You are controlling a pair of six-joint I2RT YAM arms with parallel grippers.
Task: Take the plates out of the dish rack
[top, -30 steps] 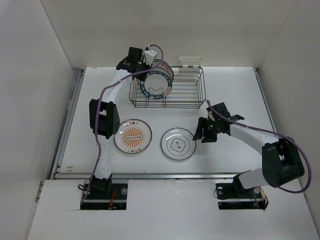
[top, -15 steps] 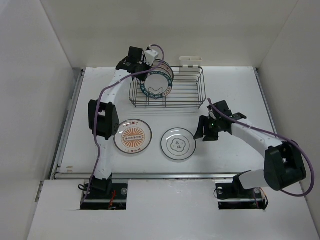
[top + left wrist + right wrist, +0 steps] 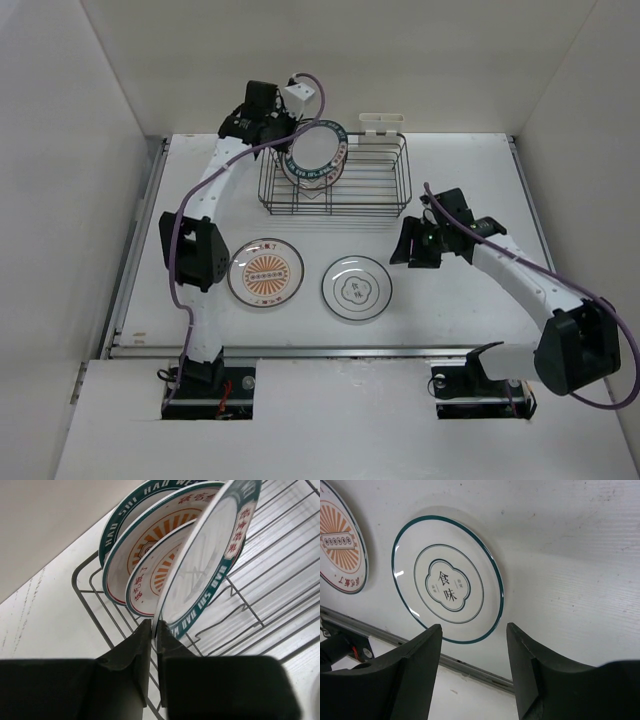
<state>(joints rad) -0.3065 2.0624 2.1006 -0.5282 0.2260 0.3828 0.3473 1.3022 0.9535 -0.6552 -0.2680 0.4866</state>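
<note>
L: left gripper (image 3: 154, 625) clamped on teal-band plate (image 3: 200, 575) rim, at rack (image 3: 360, 190) | R: right gripper (image 3: 474, 629) fingers spread apart, above flat plate (image 3: 447, 580) on table (image 3: 480, 180)

top camera is looking down from high over the whole dish rack (image 3: 362, 186). left wrist camera is crowding the teal-banded plate (image 3: 210, 565) at that rack; right wrist camera is gazing down on the thin-rimmed plate (image 3: 447, 579) nearside of it, both plates also showing overhead.

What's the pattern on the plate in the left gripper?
The plate: white centre, teal lettered rim band; best in left wrist view.
</note>
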